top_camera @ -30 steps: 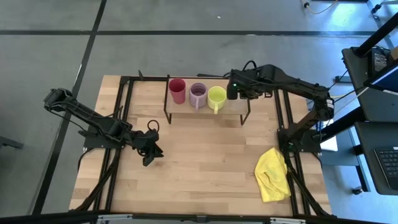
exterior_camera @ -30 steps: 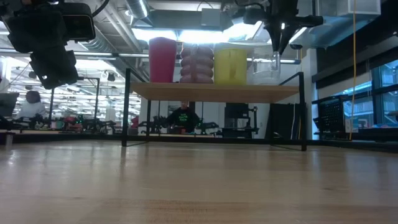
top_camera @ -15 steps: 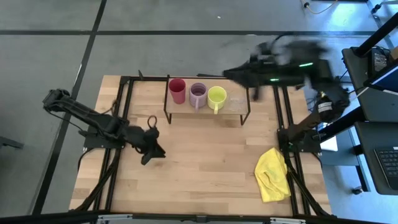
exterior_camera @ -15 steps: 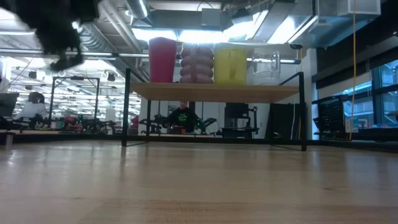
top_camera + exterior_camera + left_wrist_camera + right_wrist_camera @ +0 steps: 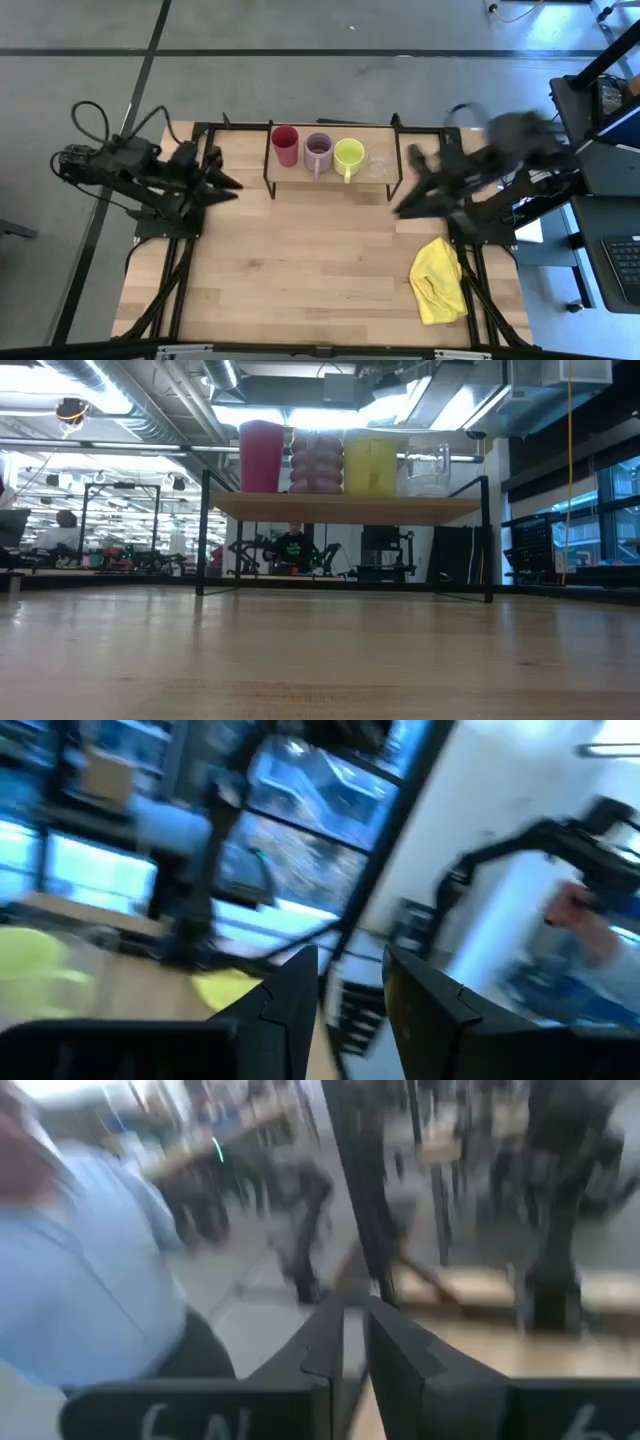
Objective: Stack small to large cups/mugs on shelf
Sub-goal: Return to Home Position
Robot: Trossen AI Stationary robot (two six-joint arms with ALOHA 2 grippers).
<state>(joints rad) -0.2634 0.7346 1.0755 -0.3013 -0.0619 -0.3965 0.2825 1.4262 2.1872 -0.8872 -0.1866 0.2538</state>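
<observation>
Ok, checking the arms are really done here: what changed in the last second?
The right gripper pulled off the shelf's right end toward the table's right edge; the left gripper retreated toward its left edge. The red cup, lilac mug, yellow-green mug, clear glass and yellow cloth stayed put.

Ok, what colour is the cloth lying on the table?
Yellow; the cloth shows best in the high view.

Dark jointed arms carry looped black cables, a black left claw and right claw
</observation>
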